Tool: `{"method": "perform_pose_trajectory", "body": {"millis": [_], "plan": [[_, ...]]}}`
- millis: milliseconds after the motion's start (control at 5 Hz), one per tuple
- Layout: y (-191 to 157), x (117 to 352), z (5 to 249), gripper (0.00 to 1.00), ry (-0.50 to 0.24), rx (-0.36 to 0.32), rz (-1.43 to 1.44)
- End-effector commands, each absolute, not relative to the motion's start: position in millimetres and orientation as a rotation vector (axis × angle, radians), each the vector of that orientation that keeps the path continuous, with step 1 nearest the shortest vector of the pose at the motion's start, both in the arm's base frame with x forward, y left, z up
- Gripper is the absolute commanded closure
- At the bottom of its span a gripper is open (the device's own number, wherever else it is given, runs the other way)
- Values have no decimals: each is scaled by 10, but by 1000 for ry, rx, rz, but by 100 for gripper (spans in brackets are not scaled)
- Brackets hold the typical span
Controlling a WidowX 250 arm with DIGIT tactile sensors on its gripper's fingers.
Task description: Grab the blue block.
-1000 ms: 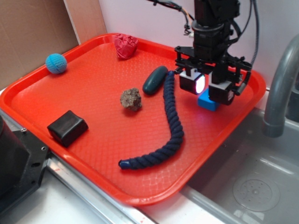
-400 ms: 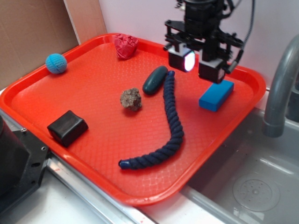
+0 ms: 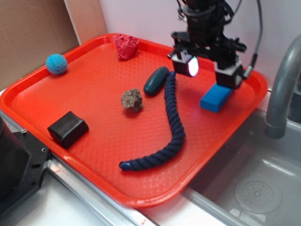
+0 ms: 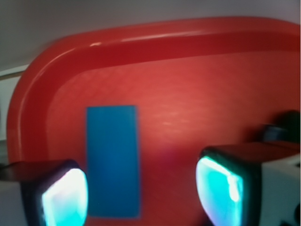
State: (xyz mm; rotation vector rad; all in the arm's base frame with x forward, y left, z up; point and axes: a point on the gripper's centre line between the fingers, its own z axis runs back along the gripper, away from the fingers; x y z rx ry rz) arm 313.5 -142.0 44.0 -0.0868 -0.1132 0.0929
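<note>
The blue block (image 3: pixel 217 97) lies flat near the right rim of the red tray (image 3: pixel 99 89). Above it hangs my gripper (image 3: pixel 210 70), open, one finger over the block's far end and the other toward the rope. In the wrist view the blue block (image 4: pixel 113 160) lies lengthwise on the tray floor just inside the left glowing pad (image 4: pixel 63 197); the right pad (image 4: pixel 221 188) stands well apart from it. Nothing is held between the pads of my gripper (image 4: pixel 141 193).
On the tray lie a dark navy rope (image 3: pixel 172 123), a dark green oval (image 3: pixel 155 80), a brown rock (image 3: pixel 131 100), a black block (image 3: pixel 68 128), a teal ball (image 3: pixel 56 63) and a red crumpled thing (image 3: pixel 126 45). A sink and grey faucet (image 3: pixel 281 89) stand right of the tray.
The gripper rose off the blue block, leaving it on the tray, then shifted right and slightly down, its fingers spreading wider. The block now shows almost whole.
</note>
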Motion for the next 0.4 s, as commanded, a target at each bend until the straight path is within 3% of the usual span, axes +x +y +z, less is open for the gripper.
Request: {"method": "perform_pose_trajectory", "body": {"millis": [0,200], "plan": [[-1467,3199,292,0,-60,-101,65],[-1384,3215,174,0,-2,-92,87]]}}
